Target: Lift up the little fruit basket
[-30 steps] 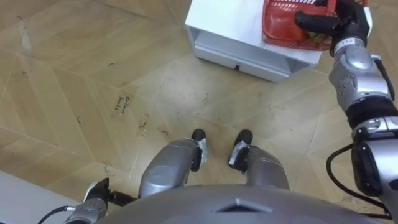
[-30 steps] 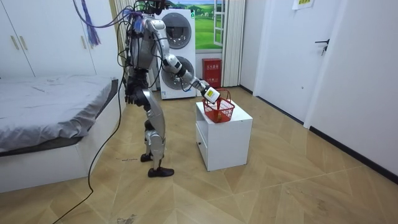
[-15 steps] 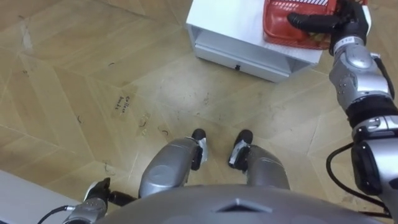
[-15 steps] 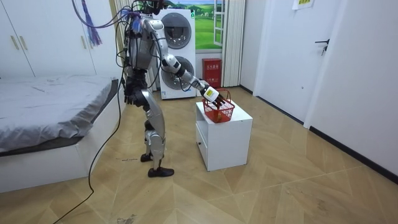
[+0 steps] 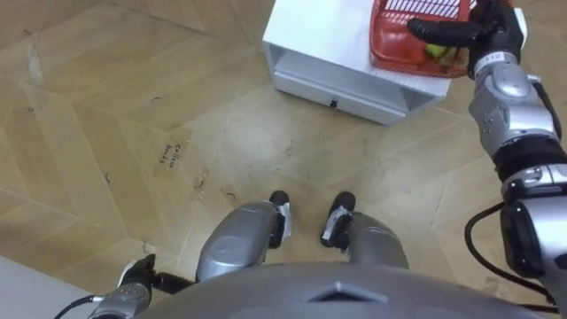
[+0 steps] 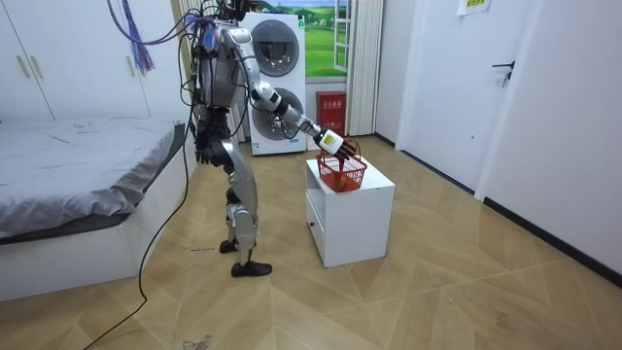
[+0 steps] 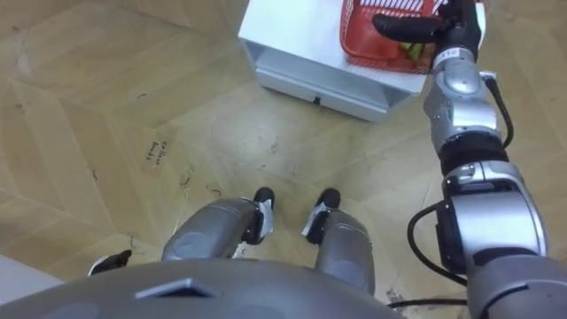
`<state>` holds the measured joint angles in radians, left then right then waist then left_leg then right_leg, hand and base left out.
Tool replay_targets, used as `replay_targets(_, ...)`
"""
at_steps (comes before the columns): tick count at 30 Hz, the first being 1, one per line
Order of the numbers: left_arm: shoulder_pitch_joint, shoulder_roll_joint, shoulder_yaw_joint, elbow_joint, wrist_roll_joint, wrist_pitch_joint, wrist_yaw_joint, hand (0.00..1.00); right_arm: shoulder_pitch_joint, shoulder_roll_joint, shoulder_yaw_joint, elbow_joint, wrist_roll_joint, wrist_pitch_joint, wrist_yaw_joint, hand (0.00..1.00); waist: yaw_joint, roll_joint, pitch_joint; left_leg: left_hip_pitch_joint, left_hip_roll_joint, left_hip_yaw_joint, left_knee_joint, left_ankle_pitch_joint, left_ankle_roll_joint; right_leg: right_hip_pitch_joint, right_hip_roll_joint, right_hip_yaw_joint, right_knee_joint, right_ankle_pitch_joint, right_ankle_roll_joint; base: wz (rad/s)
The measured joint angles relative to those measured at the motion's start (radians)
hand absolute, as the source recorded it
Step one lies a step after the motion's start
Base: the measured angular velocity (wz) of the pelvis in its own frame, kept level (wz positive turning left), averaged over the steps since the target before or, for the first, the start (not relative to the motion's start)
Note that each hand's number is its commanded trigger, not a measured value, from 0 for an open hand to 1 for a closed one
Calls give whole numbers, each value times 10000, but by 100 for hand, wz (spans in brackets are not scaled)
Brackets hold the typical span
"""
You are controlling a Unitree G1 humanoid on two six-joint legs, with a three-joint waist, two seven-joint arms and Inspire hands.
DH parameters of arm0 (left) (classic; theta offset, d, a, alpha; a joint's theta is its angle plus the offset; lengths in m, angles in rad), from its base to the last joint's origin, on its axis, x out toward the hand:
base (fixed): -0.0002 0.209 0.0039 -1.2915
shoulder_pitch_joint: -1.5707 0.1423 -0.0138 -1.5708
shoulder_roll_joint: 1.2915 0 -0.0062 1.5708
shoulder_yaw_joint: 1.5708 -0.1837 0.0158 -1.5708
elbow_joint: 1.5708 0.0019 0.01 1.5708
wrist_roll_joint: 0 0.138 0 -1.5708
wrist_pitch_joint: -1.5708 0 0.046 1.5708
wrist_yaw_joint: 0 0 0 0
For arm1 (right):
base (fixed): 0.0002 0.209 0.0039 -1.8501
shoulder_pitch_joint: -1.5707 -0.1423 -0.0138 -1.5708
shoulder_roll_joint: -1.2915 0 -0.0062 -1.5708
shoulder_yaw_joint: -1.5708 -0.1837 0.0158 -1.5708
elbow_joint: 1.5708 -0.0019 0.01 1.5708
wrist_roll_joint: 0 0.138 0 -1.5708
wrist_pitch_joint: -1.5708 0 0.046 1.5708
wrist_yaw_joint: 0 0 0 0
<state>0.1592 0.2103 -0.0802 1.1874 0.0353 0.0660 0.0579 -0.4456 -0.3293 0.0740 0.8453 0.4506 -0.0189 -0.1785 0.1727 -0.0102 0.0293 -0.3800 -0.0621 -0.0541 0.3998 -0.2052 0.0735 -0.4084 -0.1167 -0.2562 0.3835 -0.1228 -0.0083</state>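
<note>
The right hand stretches straight fingers across the fruit basket, gripping nothing; the basket stands just below it on the white cabinet. The fingers have just opened; next the hand should draw away. The left hand hangs low.
</note>
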Motion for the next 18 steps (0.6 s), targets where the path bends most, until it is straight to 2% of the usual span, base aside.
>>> replay_targets(1,33,10,2,-13,-2,3,5,0,11,1,0,-26,36,-1,6,0,-3,-7,-3,100,10,-7,-53,0,0,110,20,-11,-74,14,6,-3)
replay_targets(2,143,52,33,-177,20,31,8,0,117,6,-1,-203,87,-2,42,0,-6,-77,-59,235,26,16,-133,0,-1,230,54,19,-157,21,12,-5)
replay_targets(3,215,94,117,-283,31,111,20,0,333,6,-4,-460,114,-9,74,0,-36,-162,-161,360,56,12,-264,12,-14,373,142,24,-329,76,13,-5)
replay_targets(5,226,96,283,-297,30,117,55,0,564,16,-4,-793,130,-10,108,0,-37,-224,-200,619,115,3,-411,12,-16,709,209,-4,-601,140,21,0)
replay_targets(6,238,94,314,-290,7,122,82,0,615,18,-4,-896,164,-14,130,0,-73,-240,-207,804,136,-12,-496,12,-16,917,296,-24,-745,166,31,0)
replay_targets(10,301,44,402,-285,-14,139,361,0,821,22,-201,-1076,430,-23,146,0,-187,-306,-229,1328,161,36,-830,12,-16,1348,314,-43,-934,183,44,-3)
replay_targets(13,372,-12,833,-298,44,134,478,0,947,24,-522,-1111,542,-23,185,0,-333,-347,-230,1672,183,126,-987,13,-14,1643,328,2,-1128,193,64,-6)
replay_targets(15,453,3,1211,-315,51,68,519,0,1412,2,-860,-1480,545,-38,171,0,-457,-422,-271,1882,198,122,-1130,14,-13,1853,357,52,-1236,190,72,0)
replay_targets(18,556,-35,1557,-427,270,59,658,0,2041,2,-1333,-2308,523,-39,166,0,-647,-515,-289,2008,215,183,-1266,15,-11,1899,444,117,-1281,185,80,-5)
